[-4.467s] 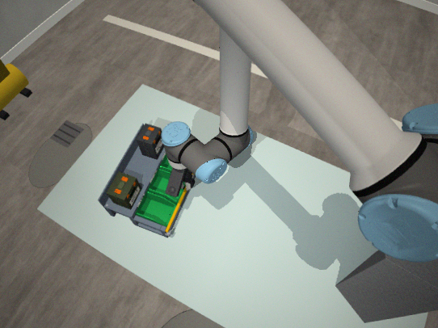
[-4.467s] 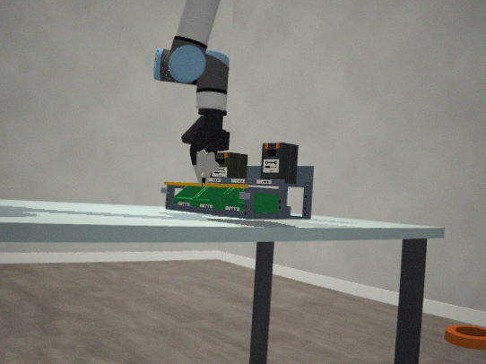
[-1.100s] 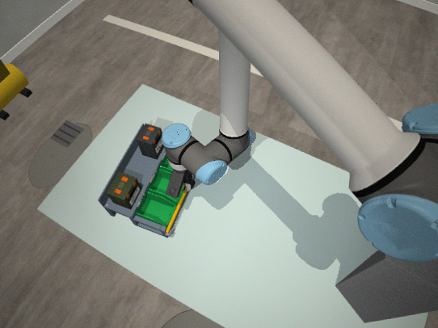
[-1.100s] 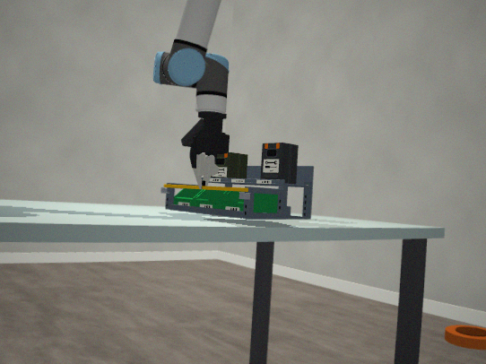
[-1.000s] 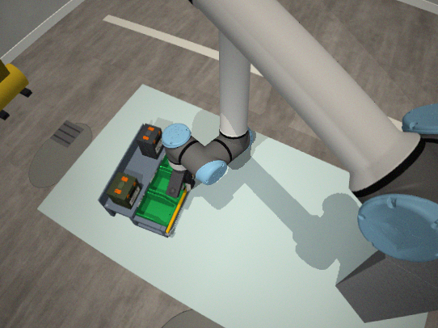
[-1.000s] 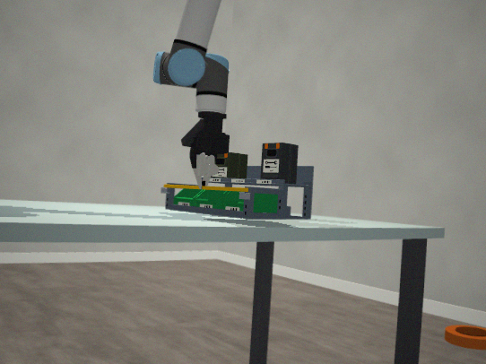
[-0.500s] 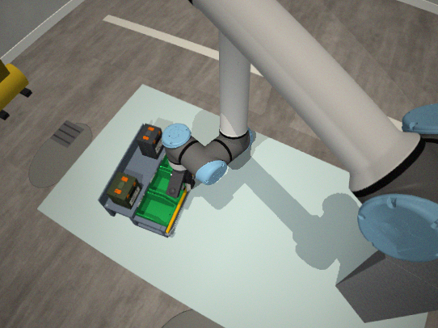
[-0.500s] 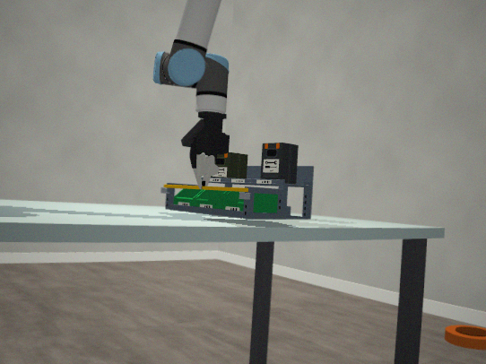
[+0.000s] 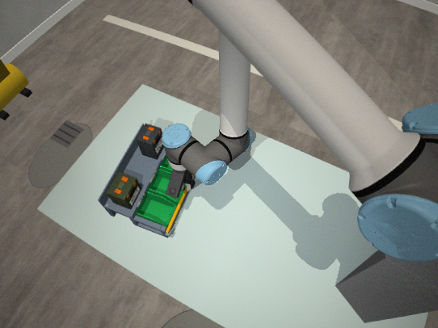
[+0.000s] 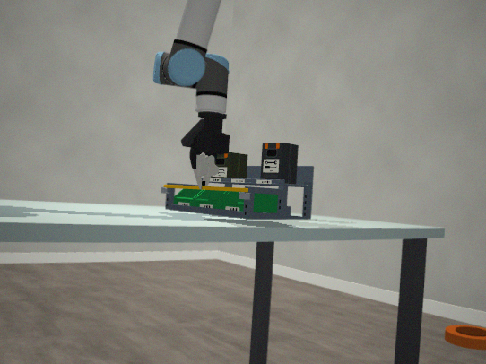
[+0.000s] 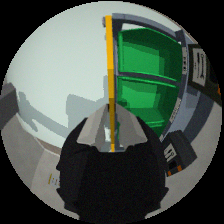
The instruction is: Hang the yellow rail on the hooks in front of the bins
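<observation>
hooks: not made out in any view; too small from the top and exterior cameras, and the yellow rail covers where they would sit in the wrist view.
end plates: cannot tell whether the rail lies between them or on top of one.
rail, near end: hidden from the top camera under the arm's wrist; in the wrist view its near end disappears between the jaws.
gripper: contact point with rail too small to read.
bin labels: blurred, unreadable.
yellow machine: cut off by left edge.
bench: left part out of frame.
</observation>
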Robot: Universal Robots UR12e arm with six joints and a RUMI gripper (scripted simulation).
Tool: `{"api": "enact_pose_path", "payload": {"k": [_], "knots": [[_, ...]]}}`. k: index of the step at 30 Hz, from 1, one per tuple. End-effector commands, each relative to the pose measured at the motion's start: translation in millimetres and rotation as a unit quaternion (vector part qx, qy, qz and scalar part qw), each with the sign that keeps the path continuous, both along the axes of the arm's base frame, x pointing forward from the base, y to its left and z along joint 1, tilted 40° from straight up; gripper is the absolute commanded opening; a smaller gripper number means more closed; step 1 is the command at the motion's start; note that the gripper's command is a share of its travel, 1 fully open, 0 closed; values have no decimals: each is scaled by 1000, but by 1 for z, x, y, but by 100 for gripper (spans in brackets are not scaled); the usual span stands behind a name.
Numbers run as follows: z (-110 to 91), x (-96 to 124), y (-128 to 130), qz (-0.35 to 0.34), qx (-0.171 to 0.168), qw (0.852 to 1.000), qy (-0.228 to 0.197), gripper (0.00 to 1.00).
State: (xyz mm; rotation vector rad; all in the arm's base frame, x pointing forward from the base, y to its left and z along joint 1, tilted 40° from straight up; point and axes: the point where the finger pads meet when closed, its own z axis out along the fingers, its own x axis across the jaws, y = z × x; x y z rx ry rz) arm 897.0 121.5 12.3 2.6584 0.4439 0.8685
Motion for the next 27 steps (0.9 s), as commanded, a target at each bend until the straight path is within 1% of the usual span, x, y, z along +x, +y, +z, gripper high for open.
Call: {"api": "enact_pose_path", "payload": {"k": [1,27], "knots": [[0,0,0,0,0,1000,-1,0],[-2,2,0,0,0,1000,-1,0]]}}
